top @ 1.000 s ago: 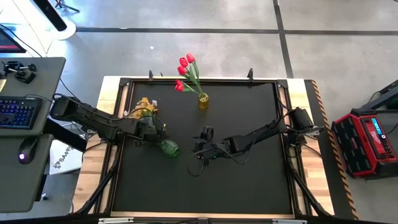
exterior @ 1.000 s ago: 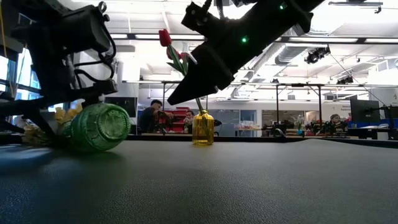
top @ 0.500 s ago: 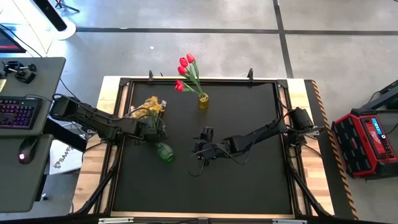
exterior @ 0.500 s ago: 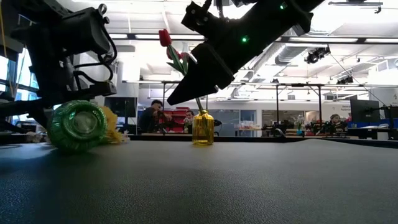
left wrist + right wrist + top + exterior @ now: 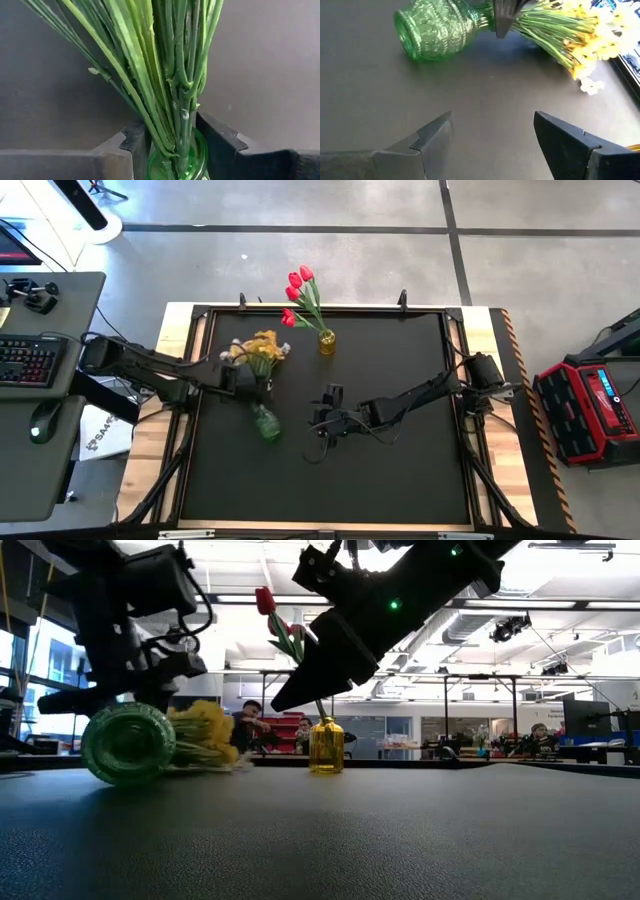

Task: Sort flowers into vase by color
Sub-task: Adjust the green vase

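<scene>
Black tabletop [image 5: 400, 460] — left claw [image 5: 258, 385] astride vase neck [image 5: 180, 157]

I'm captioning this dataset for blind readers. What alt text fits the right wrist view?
A green glass vase lies on its side on the dark table, yellow flowers spilling from its mouth, where the left gripper closes around the neck. In the foreground the right gripper hovers with open jaws, holding nothing.
</scene>
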Motion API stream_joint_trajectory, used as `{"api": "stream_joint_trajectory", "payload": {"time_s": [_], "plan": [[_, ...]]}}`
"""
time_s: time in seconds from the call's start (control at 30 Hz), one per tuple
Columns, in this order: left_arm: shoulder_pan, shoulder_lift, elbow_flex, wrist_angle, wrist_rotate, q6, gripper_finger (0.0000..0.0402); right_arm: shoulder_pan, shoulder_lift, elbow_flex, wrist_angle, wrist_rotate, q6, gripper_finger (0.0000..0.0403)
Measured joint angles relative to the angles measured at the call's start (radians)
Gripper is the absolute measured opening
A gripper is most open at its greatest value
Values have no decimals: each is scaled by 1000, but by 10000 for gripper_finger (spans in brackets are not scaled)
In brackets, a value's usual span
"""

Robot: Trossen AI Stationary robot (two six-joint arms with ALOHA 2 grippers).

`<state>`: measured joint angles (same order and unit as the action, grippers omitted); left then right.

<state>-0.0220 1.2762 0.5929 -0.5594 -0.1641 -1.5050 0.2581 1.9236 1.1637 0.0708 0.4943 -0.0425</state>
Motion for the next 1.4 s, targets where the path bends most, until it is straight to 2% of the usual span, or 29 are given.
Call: {"api": "stream_joint_trajectory", "payload": {"time_s": [0.23,0.53,0.73,1.03,1.2,1.4], "plan": [[27,0,14,-3,94,86,137,0,0,0,-15,-33,18,259],[18,0,17,-2,84,121,111,0,0,0,-22,-34,19,259],[-58,-1,65,-33,-32,129,98,0,0,0,-23,-34,19,259],[-164,-1,241,-321,-223,124,96,0,0,0,-23,-34,19,259],[-247,-2,318,-398,-421,157,96,0,0,0,-23,-34,19,259],[-367,22,321,-420,-652,198,96,0,0,0,-23,-34,32,259]]}}
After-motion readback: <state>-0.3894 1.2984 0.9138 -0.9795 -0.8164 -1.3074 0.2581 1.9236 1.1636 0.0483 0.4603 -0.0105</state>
